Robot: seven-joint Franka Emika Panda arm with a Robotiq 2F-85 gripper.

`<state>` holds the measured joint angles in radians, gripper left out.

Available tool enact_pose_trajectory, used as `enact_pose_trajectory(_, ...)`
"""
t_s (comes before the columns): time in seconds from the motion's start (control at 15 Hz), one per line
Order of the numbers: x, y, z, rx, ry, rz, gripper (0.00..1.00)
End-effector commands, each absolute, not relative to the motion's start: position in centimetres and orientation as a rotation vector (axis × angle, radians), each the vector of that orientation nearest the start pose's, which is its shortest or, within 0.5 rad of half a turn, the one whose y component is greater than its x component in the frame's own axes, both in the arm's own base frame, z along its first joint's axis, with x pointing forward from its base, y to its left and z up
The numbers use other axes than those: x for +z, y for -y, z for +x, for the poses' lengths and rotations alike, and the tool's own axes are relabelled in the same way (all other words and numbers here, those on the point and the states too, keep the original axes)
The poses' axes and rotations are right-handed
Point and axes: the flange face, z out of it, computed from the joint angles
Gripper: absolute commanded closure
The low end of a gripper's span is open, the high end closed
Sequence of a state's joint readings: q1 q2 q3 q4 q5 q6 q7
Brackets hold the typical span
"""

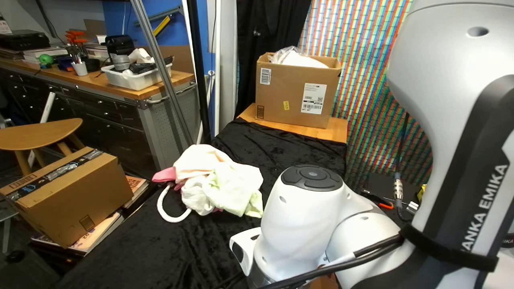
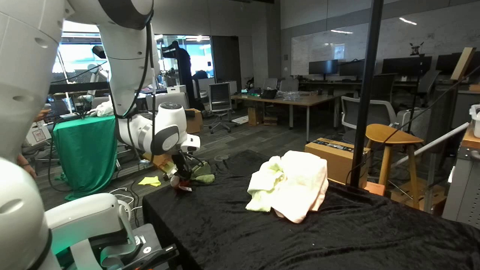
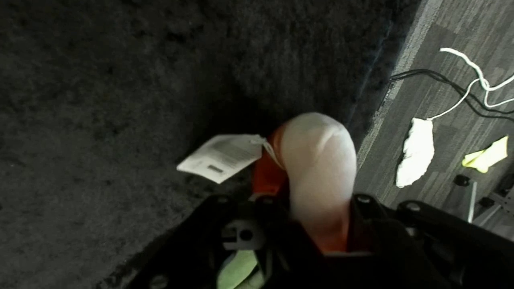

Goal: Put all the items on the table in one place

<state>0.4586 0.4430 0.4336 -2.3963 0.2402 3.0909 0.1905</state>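
A heap of pale pink and pale green cloths (image 1: 221,180) lies on the black-covered table (image 2: 232,232); it also shows in an exterior view (image 2: 296,183). A white rope loop (image 1: 172,219) and a pink piece (image 1: 164,175) stick out of the heap. My gripper (image 2: 182,176) is low at the table's edge, away from the heap. In the wrist view its fingers (image 3: 321,210) press on both sides of a soft red-and-white item (image 3: 321,160) with a white paper tag (image 3: 225,156). A green item (image 2: 203,173) lies beside the gripper. The fingertips are partly hidden.
A large cardboard box (image 1: 297,92) stands at one table end. Another cardboard box (image 1: 68,196) stands beside the table. A black pole (image 2: 365,93) rises by the table's edge. A yellow cloth (image 2: 150,181), a white object (image 3: 416,152) and cords lie on the floor.
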Motion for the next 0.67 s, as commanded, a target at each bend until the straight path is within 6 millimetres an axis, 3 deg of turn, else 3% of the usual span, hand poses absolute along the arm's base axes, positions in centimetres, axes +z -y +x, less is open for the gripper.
enact_pose_trajectory(0.0,20.7,-39.3,33.8,-0.218,0.545,-2.725,0.89)
enact_pose_trajectory(0.33,24.9,-36.9,36.4,-0.311,0.516,-2.691,0.89)
enact_pose_trajectory(0.6,27.7,-33.2,40.7,-0.410,0.471,-2.691,0.89)
